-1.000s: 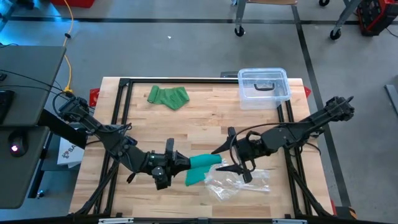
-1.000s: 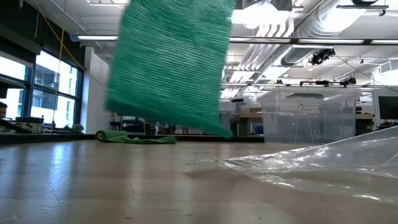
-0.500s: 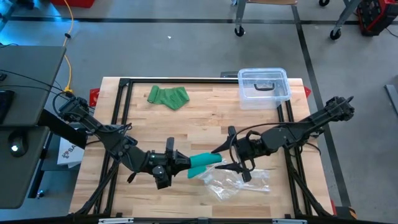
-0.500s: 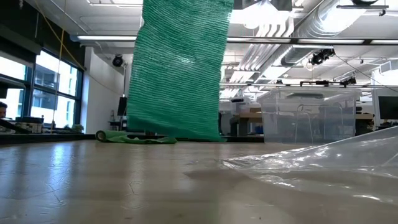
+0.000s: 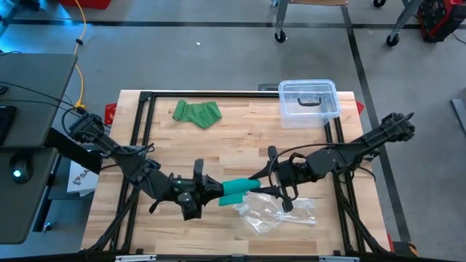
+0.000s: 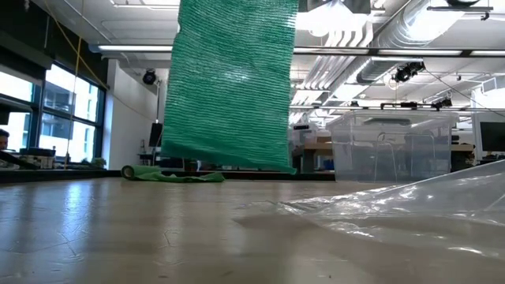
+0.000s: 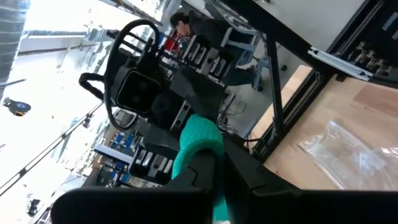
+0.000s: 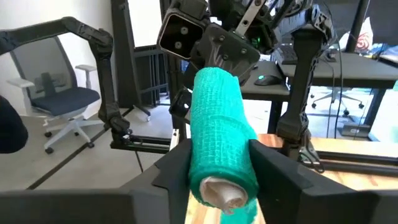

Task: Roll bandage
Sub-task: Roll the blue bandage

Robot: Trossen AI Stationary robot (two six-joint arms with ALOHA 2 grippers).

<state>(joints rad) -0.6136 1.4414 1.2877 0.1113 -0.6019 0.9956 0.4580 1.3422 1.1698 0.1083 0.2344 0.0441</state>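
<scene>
A green bandage roll (image 5: 237,189) hangs level in the air over the table's near middle, between my two grippers. Its loose tail (image 6: 229,87) hangs down from it as a wide mesh strip, its lower edge clear of the tabletop. My left gripper (image 5: 215,192) is shut on the roll's left end. My right gripper (image 5: 256,187) comes level from the right, its fingers closed on the roll's right end (image 8: 221,143). A second green bandage (image 5: 196,113) lies crumpled on the table at the far left. My left gripper pinches the roll's left end (image 7: 200,144) between its shut fingers, coming level from the table's left, along the roll; the fingers hide the exact spot. The roll is lifted clear. My right gripper has the roll's right end (image 8: 231,144) between its two fingers (image 8: 177,165), one on each side. It comes level from the right, along the roll, whose pale core end (image 8: 221,194) faces the wrist.
A crumpled clear plastic bag (image 5: 277,213) lies on the table just below and to the near right of the roll. A clear lidded box (image 5: 309,102) stands at the far right. A black frame (image 5: 145,116) runs round the tabletop.
My right gripper's fingers have closed from wide apart onto the roll's right end. The hanging tail, skewed and spread toward the near side a second ago, has swung in under the roll and now hangs straight.
</scene>
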